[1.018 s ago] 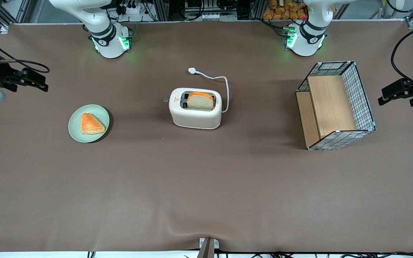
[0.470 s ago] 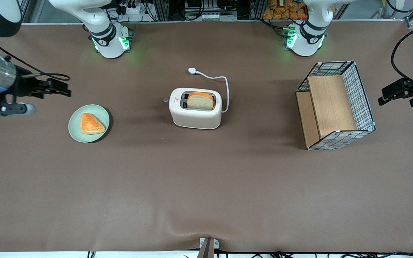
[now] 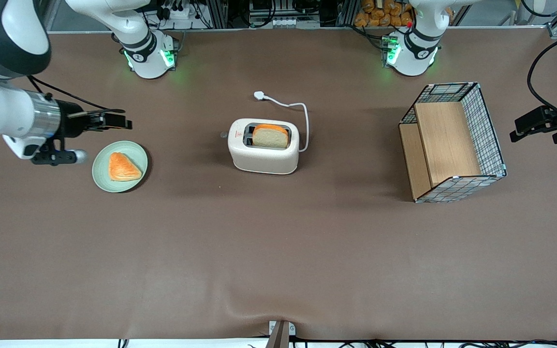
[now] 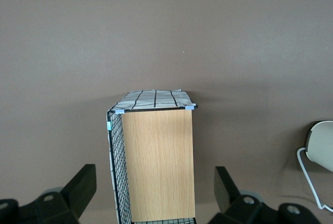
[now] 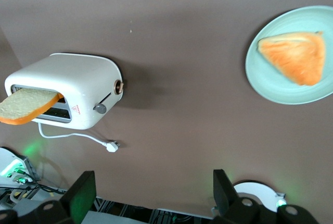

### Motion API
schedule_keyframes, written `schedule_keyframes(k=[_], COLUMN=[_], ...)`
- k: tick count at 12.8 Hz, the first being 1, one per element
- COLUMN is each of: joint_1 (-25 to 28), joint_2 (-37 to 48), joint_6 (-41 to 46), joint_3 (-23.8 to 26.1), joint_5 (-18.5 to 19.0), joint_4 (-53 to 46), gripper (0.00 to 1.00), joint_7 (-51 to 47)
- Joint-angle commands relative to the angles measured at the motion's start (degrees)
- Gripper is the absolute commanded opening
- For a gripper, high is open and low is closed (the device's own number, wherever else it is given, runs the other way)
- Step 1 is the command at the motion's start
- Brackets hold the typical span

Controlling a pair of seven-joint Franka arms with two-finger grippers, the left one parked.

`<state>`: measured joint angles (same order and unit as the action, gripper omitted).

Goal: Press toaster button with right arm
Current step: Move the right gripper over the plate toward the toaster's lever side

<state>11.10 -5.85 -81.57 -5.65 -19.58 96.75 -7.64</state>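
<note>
Hand (image 3: pixel 123 121) is wide open and holding nothing; the right wrist view shows both fingers spread. It hovers well apart from the toaster (image 3: pixel 263 153), at the toaster's 9 o'clock in the front view. It is high above the table, beyond the 12 o'clock rim of the green plate (image 3: pixel 102 181) that carries the pastry (image 3: pixel 123 167).

The toaster sits mid-bench with a bread slice (image 3: pixel 270 136) standing in one slot. The toaster button (image 3: pixel 223 135) sticks out of its 9 o'clock end, facing the hand.

Risks as I read them:
- With the fingers spread, they could straddle the button (image 5: pixel 100 108) and contact nothing. Close them or lead with one fingertip.
- A ringed dial (image 5: pixel 119 85) sits right beside the button, so a small lateral error hits the wrong control.
- The toaster looks light and unanchored. A push along the bench toward 3 o'clock may slide it rather than actuate anything, dragging the cord (image 3: pixel 302 108). If the button rides in that slot, the force should go downward.
- Dropping too early near the plate could clip its rim or the pastry.
</note>
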Motion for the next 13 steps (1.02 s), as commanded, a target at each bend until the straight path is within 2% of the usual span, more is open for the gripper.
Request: schedule_keyframes(k=[1, 6, 8, 12, 13], joint_1=[3.74, 5.77, 6.04, 9.54, 10.60], joint_2=[0.40, 1.55, 1.29, 0.59, -0.38], joint_6=[-0.78, -0.34, -1.83, -7.81, -8.25], joint_3=[-0.32, -0.24, -0.32, -0.32, -0.32], joint_5=[-2.04, -2.65, -6.51, -7.40, -7.67], joint_4=[1.33, 3.61, 6.15, 11.08, 11.35], gripper=[1.00, 1.00, 1.00, 0.99, 0.86], joint_7=[-5.35, -8.62, -8.62, -8.62, -8.62])
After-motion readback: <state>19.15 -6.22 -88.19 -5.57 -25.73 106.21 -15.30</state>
